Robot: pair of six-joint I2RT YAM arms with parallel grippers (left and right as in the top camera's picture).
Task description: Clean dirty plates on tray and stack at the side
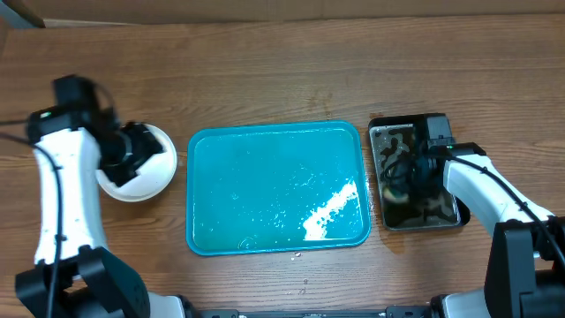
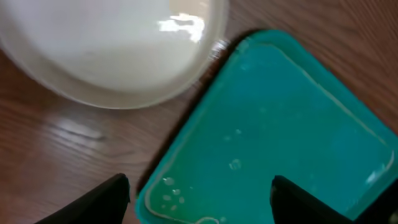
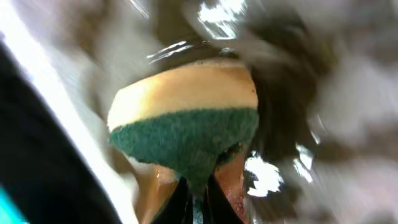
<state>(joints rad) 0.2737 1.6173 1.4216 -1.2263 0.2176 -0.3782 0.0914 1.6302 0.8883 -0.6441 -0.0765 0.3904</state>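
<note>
From overhead, the turquoise tray [image 1: 278, 190] lies bare and wet at the middle of the wood-grain counter [image 1: 291, 62]. The plates [image 1: 152, 175] sit piled near the left edge under the left pincer [image 1: 132, 152], so the task looks all but finished. The right pincer [image 1: 402, 168] dips into the black water tray [image 1: 422, 225] near the right edge. The left wrist view shows fingertips [image 2: 109, 199] spread, holding nothing. The right wrist view shows the pincer clamped on a yellow-and-green sponge [image 3: 186, 118]. Of the room, only a pale strip shows beyond the far edge.

overhead: top-down, far | left wrist: near, shares plates [image 2: 112, 50], tray [image 2: 280, 124] corner | right wrist: nearest, sponge [image 3: 186, 130]
</note>
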